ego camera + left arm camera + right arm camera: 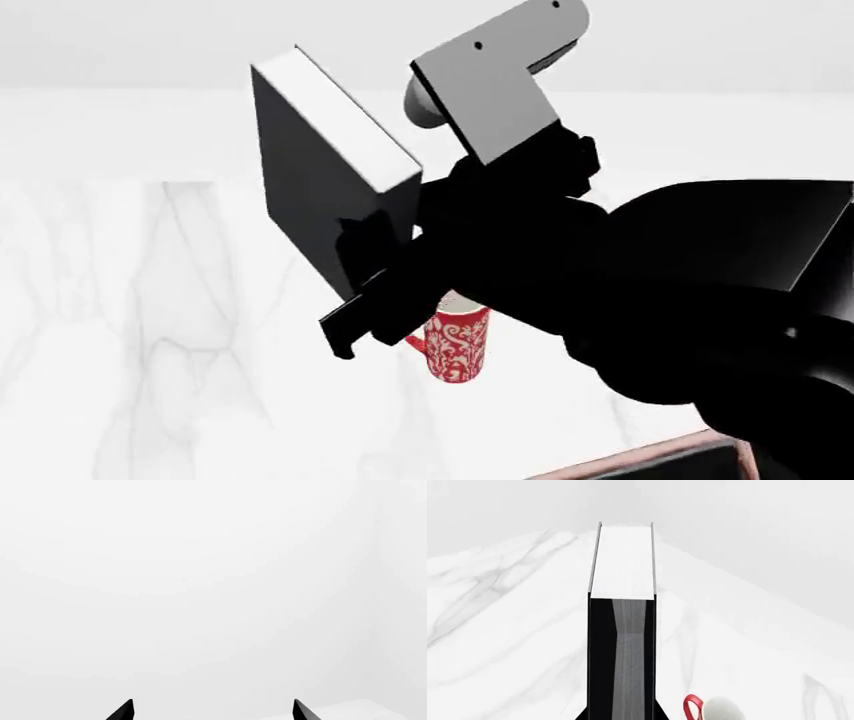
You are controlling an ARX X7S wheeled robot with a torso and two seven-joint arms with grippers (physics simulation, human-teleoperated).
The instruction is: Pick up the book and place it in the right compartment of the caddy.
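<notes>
The book (314, 185) is clamped in the right gripper (367, 290), tilted. The mug (458, 345) is seen below that gripper. The left gripper (212, 711) is held apart.

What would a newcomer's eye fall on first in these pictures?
First, the thick black book held tilted in the air by the right pincer, high above the marble table. Next, the red patterned mug standing on the table below it. A corner of the caddy peeks in at the head view's bottom edge.

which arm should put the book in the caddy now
Right. Its gripper already holds the book aloft above the marble table, and the caddy edge shows low on that side. The left gripper is open, facing blank white.
</notes>
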